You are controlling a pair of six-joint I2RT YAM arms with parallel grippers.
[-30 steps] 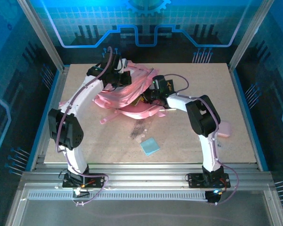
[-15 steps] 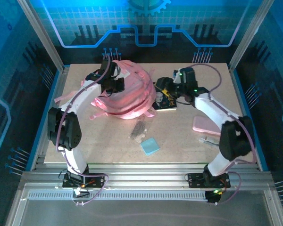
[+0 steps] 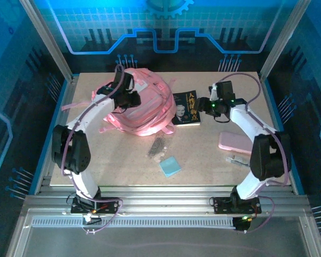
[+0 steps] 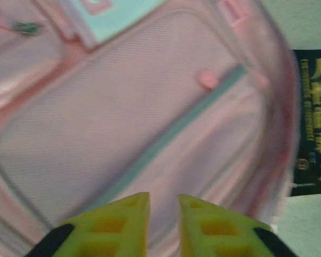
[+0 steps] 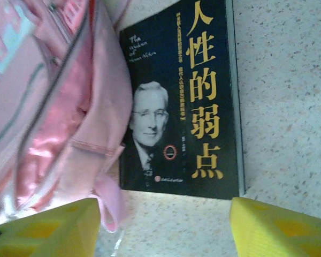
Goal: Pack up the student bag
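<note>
Table (image 3: 214, 160): pale speckled board, and the top view gives you the full layout.
Student bag (image 3: 144, 104): there it is, just left of centre, a rumpled pink heap with straps trailing off its left side. Your left wrist camera adds the close detail: quilted pink panel, a grey-green zipper line running diagonally, a small round pink tab beside it. Your right wrist camera catches its edge and a strap loop just overlapping the book's left edge.
Book (image 3: 186, 108): dark cover, lying flat just right of the bag. From above you get yellow lettering. From the right wrist you can read large gold Chinese characters and see a portrait of a white-haired man in glasses.
Pink flat case (image 3: 234, 141): on the right side, near the right arm, well apart from the bag.
Blue square pad (image 3: 170, 166): near centre, lying flat and alone.
Left gripper (image 4: 163, 201): over the bag's front panel, yellow fingers parted by a narrow gap, nothing between them.
Right gripper (image 5: 163, 214): above the book's lower edge, fingers spread wide, gripping nothing.
</note>
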